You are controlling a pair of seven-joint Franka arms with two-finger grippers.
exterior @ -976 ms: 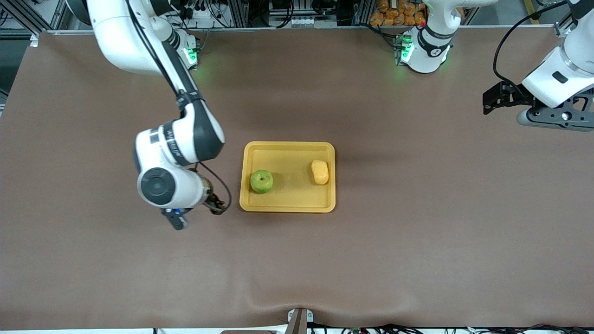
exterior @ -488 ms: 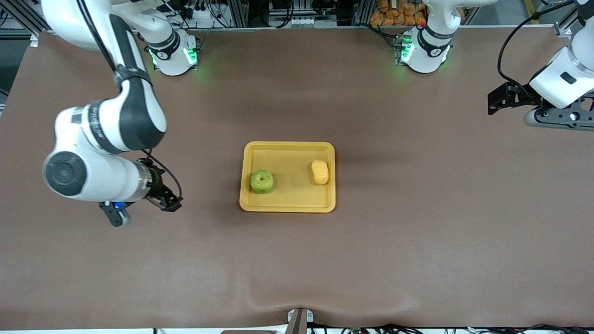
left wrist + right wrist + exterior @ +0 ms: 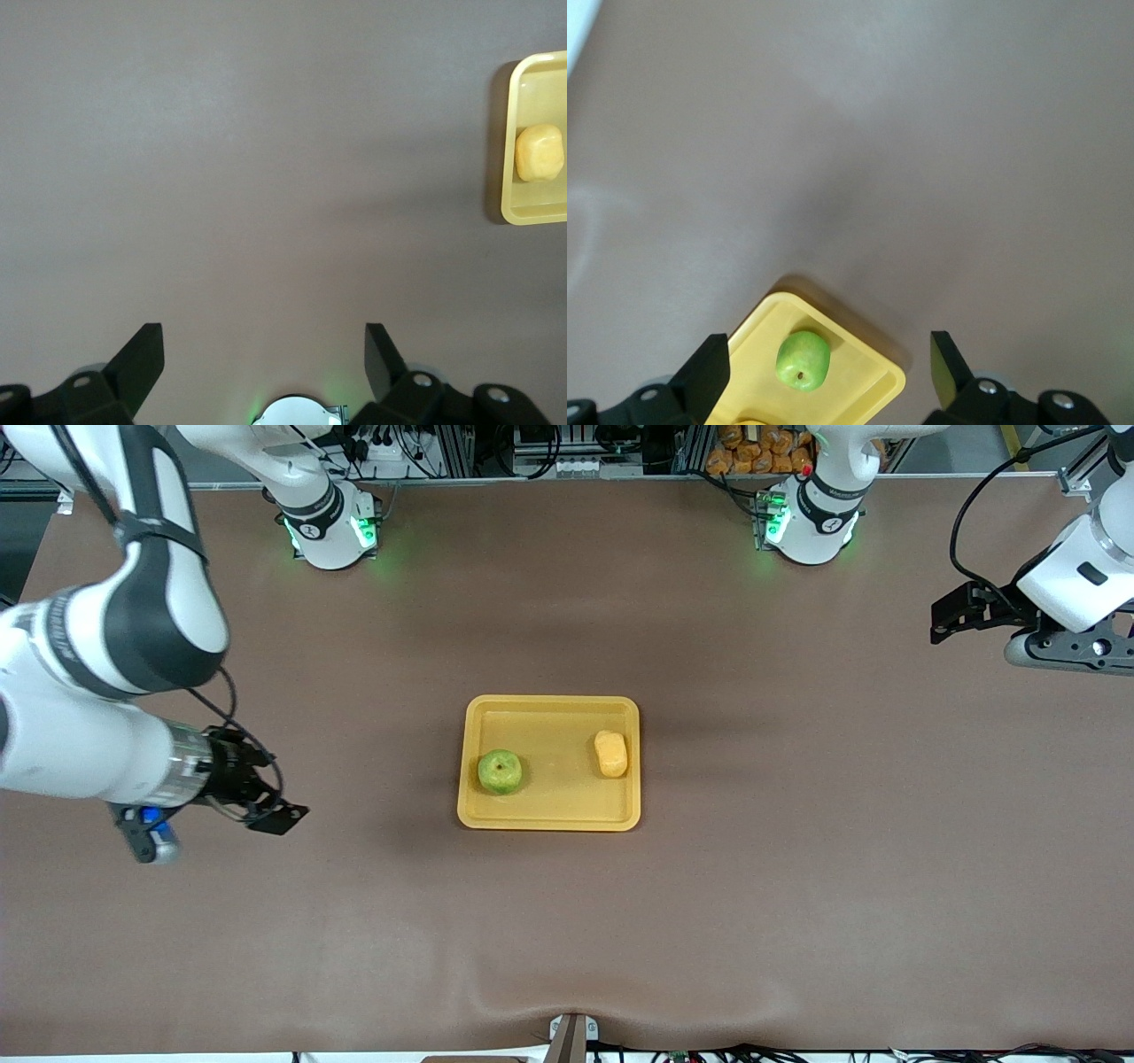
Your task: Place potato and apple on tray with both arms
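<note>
The yellow-orange tray (image 3: pixel 554 802) lies in the middle of the table. The green apple (image 3: pixel 500 771) sits on it at the right arm's end, and the yellow potato (image 3: pixel 610 753) sits on it at the left arm's end. My right gripper (image 3: pixel 270 810) is open and empty, up over bare table well off the tray toward the right arm's end. Its wrist view shows the apple (image 3: pixel 803 360) on the tray (image 3: pixel 877 379). My left gripper (image 3: pixel 955 613) is open and empty, high over the left arm's end of the table. Its wrist view shows the potato (image 3: pixel 539 152) on the tray (image 3: pixel 532 212).
A brown mat (image 3: pixel 797 868) covers the whole table. The two arm bases (image 3: pixel 330 527) stand lit green along the edge farthest from the front camera. Orange items (image 3: pixel 757 452) lie off the table past that edge.
My right arm has swung away from the tray toward the right arm's end of the table. My left gripper has shifted only slightly. The apple and potato have not moved.
</note>
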